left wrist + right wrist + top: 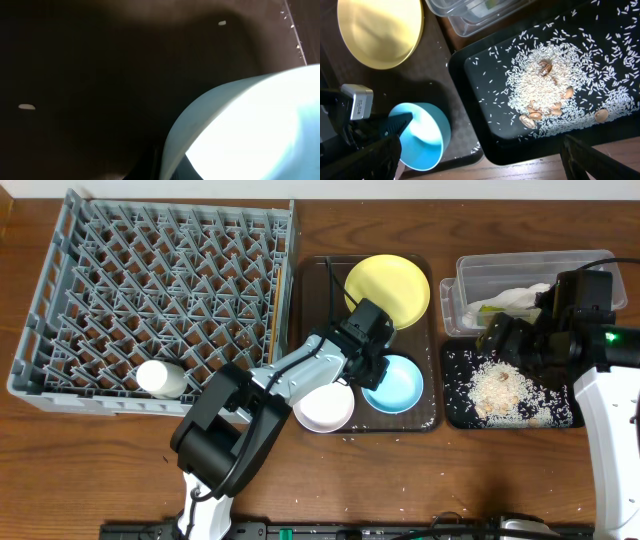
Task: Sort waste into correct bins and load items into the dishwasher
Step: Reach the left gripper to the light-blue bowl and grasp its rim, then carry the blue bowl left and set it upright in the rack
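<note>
My left gripper (pixel 372 370) is shut on the left rim of the light blue bowl (pixel 395 385) on the brown tray (pixel 432 330). In the right wrist view one of its fingers (pixel 399 123) reaches inside that bowl (pixel 425 137). Up close, the bowl's pale rim (pixel 185 130) fills the left wrist view. A yellow plate (pixel 388 288) and a white bowl (pixel 324 408) share the tray. The white cup (pixel 160 377) lies in the grey dish rack (pixel 150 280). My right gripper (pixel 485 165) hangs open over the black tray (pixel 455 415) of rice scraps (pixel 540 85).
The clear tub (pixel 470 275) behind the black tray holds the white napkin (pixel 518 298) and a greenish wrapper (pixel 487 308). Loose rice grains dot the brown tray and the wooden table (pixel 470 480) in front.
</note>
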`<state>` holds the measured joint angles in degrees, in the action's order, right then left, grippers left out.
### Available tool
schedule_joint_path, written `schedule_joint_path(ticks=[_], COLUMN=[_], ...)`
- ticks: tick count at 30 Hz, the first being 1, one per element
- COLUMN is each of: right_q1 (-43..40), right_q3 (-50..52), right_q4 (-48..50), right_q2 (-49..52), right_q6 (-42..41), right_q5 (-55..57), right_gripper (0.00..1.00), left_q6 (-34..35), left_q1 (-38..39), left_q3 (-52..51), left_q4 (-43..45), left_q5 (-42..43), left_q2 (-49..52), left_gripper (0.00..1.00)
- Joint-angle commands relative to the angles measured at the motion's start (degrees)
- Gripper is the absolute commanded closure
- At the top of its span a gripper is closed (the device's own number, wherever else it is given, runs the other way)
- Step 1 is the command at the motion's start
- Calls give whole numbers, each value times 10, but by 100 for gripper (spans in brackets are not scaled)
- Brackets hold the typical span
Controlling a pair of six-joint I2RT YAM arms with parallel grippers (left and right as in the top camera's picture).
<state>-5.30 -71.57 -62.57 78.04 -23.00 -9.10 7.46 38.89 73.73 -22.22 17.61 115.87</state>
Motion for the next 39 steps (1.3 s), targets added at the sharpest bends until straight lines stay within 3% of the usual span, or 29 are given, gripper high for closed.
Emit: schedule_joint_path(ticks=[1, 6, 16, 20, 24, 31, 39], right_q1=[-3, -3, -3, -3, -3, -3, -3], right_q3=[-7, -7, -7, -7, -7, -7, -7], right_q4=[-1, -1, -1, -1, -1, -1, -1], right_q2=[-8, -8, -8, -8, -8, -8, -8], right_q6=[5, 5, 5, 5, 5, 5, 5], right_q5=[-2, -2, -2, -2, -2, -2, -2], right_gripper=[1, 1, 1, 1, 1, 1, 1], left_q6=[1, 1, -2, -28, -57, -57, -57], left_q1=[-3, -11, -46, -85, -135, -212, -229], left_q3=[36, 107, 144, 143, 129, 94, 32], left_q4=[-31, -142, -298, -331, -321, -256, -167], left_q5=[-8, -127, -640, -785, -859, -858, -862], left_q2=[-7, -55, -170, -171, -170, -166, -147], left_gripper=[93, 92, 93, 92, 93, 93, 93])
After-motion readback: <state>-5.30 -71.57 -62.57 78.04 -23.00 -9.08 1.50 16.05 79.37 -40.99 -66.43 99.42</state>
